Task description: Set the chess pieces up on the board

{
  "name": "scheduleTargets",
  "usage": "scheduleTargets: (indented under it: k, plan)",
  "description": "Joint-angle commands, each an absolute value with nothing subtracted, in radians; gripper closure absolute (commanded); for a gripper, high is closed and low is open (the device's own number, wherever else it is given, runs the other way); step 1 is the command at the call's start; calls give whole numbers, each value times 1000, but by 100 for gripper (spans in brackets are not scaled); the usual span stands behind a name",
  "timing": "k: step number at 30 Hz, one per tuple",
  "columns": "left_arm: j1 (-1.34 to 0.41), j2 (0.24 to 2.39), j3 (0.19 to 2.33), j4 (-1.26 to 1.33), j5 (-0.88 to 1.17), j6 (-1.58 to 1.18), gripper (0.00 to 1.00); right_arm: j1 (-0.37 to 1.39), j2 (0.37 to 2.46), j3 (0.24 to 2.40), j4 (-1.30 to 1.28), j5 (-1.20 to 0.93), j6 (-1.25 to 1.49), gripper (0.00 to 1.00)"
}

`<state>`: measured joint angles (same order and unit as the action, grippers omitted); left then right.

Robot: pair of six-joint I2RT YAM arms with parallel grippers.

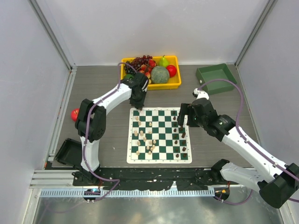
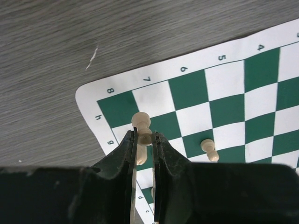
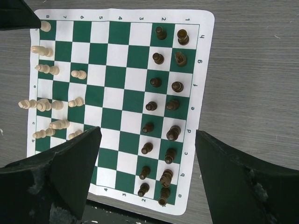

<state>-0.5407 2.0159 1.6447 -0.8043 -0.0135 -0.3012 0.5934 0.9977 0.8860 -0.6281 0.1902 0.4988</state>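
Bases of both arms sit at 6 o'clock in the top view, and the board [image 1: 161, 122] lies flat on the grey surface [image 1: 93, 79] just beyond them. Dark pieces [image 3: 177, 86] stand in two tidy columns along the board's 3 o'clock side. Light pieces [image 3: 44, 105] are loosely scattered over its 9 o'clock side, not in rows; whether some lie tipped over cannot be told. Right gripper [image 3: 147, 131] hovers above the board's 2 o'clock edge, jaws spread wide, released, nothing between them. Left gripper [image 2: 144, 136] is over the board's 11 o'clock corner, clenched on a light pawn [image 2: 140, 120] whose base sticks out past the fingertips. The pawn is above the squares near the 8 and 7 marks, by rows g and h; whether its base touches the board cannot be told. A second light pawn [image 2: 209, 149] stands on the board at 3 o'clock from the held one in the left wrist view, apart from it. Red apple [image 1: 74, 114] rests on the surface at 9 o'clock, well off the board, beside the left arm. Farther out, at 12 o'clock, a yellow tray [image 1: 176, 85] holds grapes, a melon, a pear and other fruit. Green bin [image 1: 216, 77] sits at 2 o'clock by the back wall.
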Motion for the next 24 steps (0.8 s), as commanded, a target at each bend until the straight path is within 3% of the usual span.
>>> scheduleTargets:
  k: [1, 24]
  plan:
    - [-514, 1980, 1611, -792, -46, -288, 100, 591, 1006, 897, -592, 176, 502, 12]
    - [-494, 2003, 1589, -732, -45, -293, 100, 591, 1046, 916, -588, 160, 505, 12]
